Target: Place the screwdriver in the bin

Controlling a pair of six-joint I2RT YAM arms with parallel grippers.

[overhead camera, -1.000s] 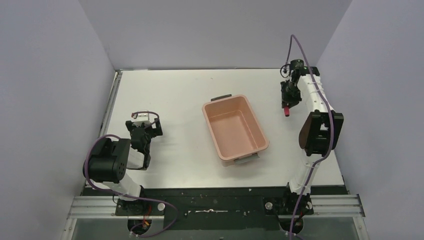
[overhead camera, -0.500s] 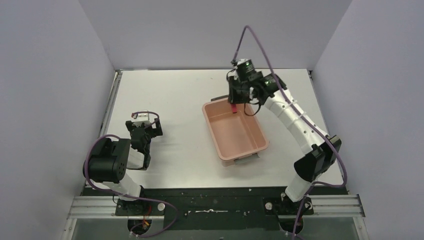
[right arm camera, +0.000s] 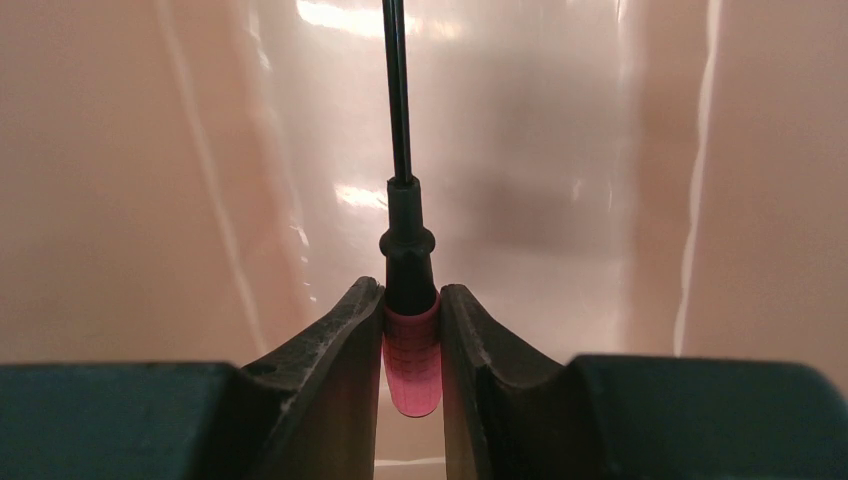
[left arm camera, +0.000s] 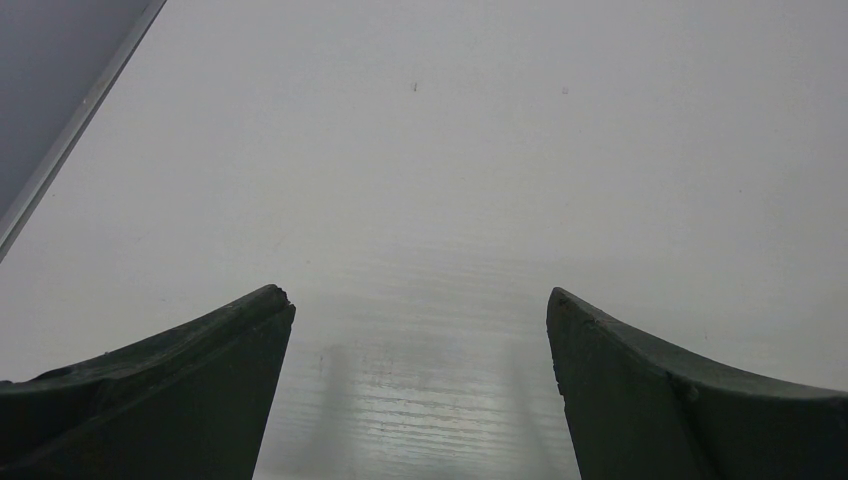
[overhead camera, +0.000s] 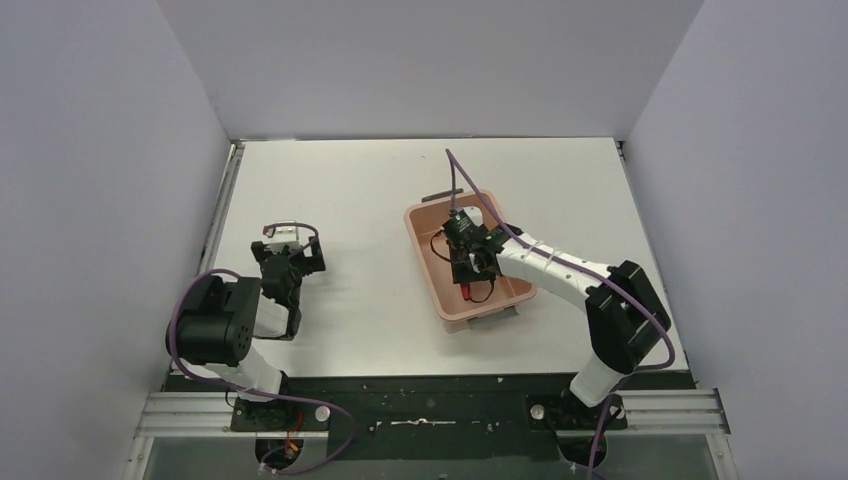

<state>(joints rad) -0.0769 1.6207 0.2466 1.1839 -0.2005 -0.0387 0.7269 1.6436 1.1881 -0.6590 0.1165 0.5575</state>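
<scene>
**1. R arm.** R fingers are closed onto the screwdriver and clamp its red-pink handle from both sides. The gap betw. them equals the handle width. The black collar and thin black shaft project straight ahead of the fingertips and run out of the top of the R wrist view. The tip is not visible, so contact w/ the bin cannot be told.

**2. Bin.** The salmon-pink bin sits approx. mid-desk w/ its long axis angled. A grey clip shows at the far short end. In the top view the R arm reaches in from the right, w/ its wrist inside the bin outline over the near half. The R wrist view is filled w/ the bin's glossy pink inner surfaces. The screwdriver is within the bin, held, not lying loose.

**3. L arm.** L fingers are spread wide w/ nothing betw. them. Only bare white desk shows beyond. The L arm is folded near the desk's left edge, well apart from the bin.
</scene>
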